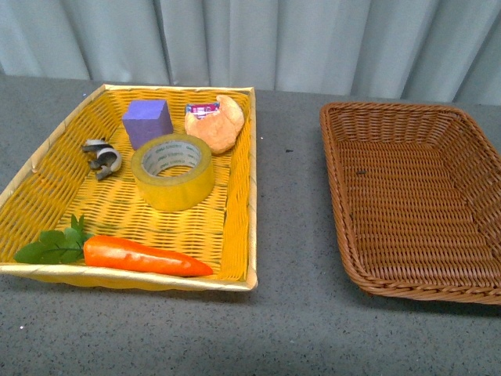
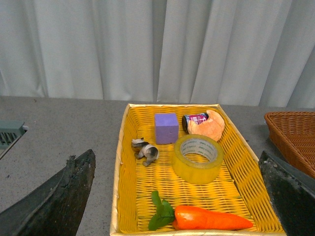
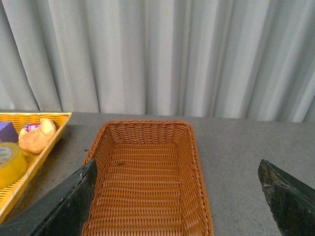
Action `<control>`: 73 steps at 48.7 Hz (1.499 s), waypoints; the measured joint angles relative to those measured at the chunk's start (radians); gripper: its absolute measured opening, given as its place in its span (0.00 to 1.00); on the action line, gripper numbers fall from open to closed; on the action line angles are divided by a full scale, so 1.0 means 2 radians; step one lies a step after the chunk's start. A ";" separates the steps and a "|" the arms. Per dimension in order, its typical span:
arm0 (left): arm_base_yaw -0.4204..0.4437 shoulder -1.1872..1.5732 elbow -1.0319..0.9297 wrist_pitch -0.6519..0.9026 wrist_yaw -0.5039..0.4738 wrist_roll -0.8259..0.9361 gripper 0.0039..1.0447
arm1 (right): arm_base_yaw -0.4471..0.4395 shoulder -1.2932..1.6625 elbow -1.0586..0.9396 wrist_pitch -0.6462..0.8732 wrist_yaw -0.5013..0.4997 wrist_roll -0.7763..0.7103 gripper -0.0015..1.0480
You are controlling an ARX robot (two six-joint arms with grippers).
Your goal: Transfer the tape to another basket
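Tape (image 1: pixel 173 171) flat in middle of yellow basket (image 1: pixel 35 168), nearer its right wall, just in front of purple block (image 1: pixel 147 121) and orange bun (image 1: pixel 219 125). Grey clip (image 1: pixel 102 157) toward left wall, carrot (image 1: pixel 145 256) along front wall. Brown wicker basket (image 1: pixel 407 196) on grey worktop (image 1: pixel 290 235), apart from yellow one. Left gripper (image 2: pixel 174 156) spread wide, holding nothing, facing yellow basket; right gripper (image 3: pixel 177 164) likewise released, facing brown wicker basket

Bright even diffuse light, soft shadow under the basket (image 1: pixel 423 293), mild grain, sharp focus
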 joint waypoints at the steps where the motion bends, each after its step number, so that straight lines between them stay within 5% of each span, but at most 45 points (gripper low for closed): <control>1: 0.000 0.000 0.000 0.000 0.000 0.000 0.94 | 0.000 0.000 0.000 0.000 0.000 0.000 0.91; 73: 0.000 0.000 0.000 0.000 0.000 0.000 0.94 | 0.000 0.000 0.000 0.000 0.000 0.000 0.91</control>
